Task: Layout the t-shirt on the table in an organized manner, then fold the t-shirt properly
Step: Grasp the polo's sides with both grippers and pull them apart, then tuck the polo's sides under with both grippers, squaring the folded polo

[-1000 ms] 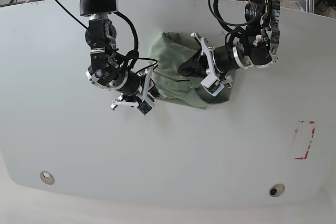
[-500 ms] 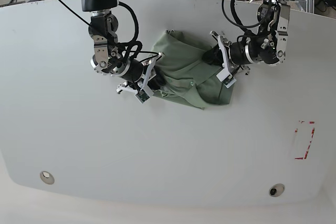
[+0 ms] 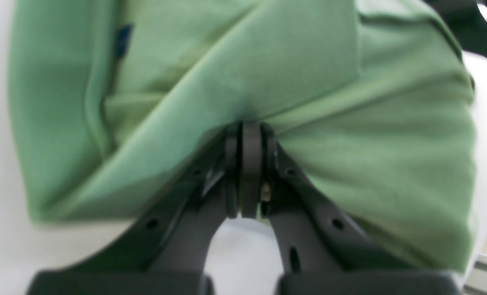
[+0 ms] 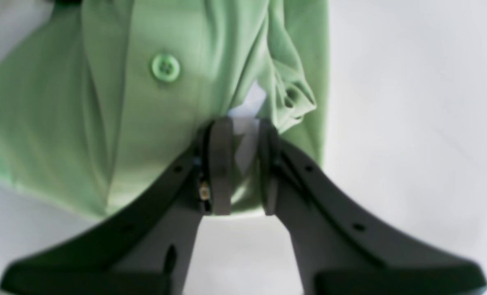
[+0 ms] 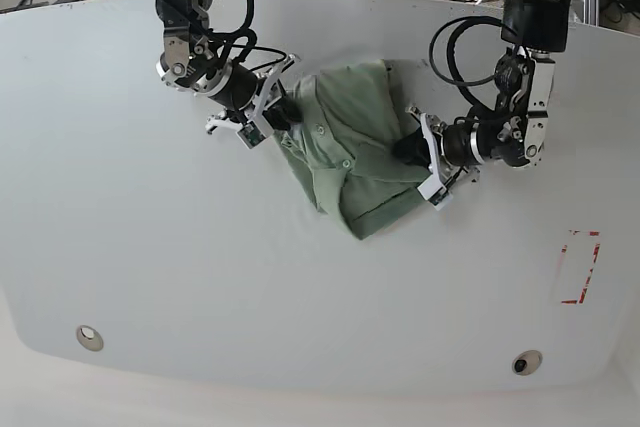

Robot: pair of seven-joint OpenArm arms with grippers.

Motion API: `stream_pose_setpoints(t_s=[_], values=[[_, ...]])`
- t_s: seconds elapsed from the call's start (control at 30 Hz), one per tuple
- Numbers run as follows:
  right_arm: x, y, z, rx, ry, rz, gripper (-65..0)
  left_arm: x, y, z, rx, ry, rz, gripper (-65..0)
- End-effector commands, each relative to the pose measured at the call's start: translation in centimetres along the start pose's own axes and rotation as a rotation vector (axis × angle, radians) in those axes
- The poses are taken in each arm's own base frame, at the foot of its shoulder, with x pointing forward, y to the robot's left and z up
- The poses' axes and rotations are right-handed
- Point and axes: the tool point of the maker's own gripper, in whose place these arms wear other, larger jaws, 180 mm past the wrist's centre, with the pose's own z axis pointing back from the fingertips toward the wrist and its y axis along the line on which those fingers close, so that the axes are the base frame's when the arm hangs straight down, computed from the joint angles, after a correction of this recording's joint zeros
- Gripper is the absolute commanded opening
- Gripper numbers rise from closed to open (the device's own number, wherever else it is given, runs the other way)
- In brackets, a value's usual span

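while the t-shirt (image 5: 352, 152) lies bunched mid-desk (image 5: 200, 277), the left tool (image 3: 243, 135) pinches a fold and the right tool (image 4: 239, 131) nips cloth by the placket, so layout seems in hand; next, likely pulling apart to spread it flat.

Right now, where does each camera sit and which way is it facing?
Base: overhead, looking down on the table, the t-shirt and both arms.
Left wrist: behind the left gripper, facing shirt fabric pinched in its shut jaws.
Right wrist: behind the right gripper, facing the placket; fabric sits between its jaws.
Shared: all three show the shirt; base shows both grippers, left and right.
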Motion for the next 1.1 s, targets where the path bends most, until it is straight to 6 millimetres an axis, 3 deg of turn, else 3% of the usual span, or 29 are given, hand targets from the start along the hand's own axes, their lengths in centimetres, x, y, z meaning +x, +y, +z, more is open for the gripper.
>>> stream_pose_setpoints(t_s=[0.0,0.27,0.43,0.63,0.8,1.07], values=[[0.6,0.5,1.5,-0.014,-0.021,0.036,-54.7,1.8,1.1,0.0,0.027,-0.004,-0.042,-65.0],[2.8,1.1,3.4,-0.045,-0.033,0.111,-54.7,6.0,0.5,1.4,0.051,-0.052,-0.157,-65.0],[5.3,1.0,4.9,-0.084,-0.043,0.185,-54.7,9.6,-0.5,4.2,0.104,-0.122,-0.267,-65.0],[7.6,0.1,5.3,-0.12,-0.058,0.233,-54.5,10.7,-1.7,7.4,0.167,-0.188,-0.324,-65.0],[9.1,-0.1,4.5,-0.119,-0.09,0.225,-54.5,9.0,-4.0,7.7,0.15,-0.184,-0.335,-65.0],[9.0,-1.4,2.6,-0.107,-0.069,0.188,-54.5,5.3,-7.9,4.9,0.045,-0.175,-0.21,-65.0]])
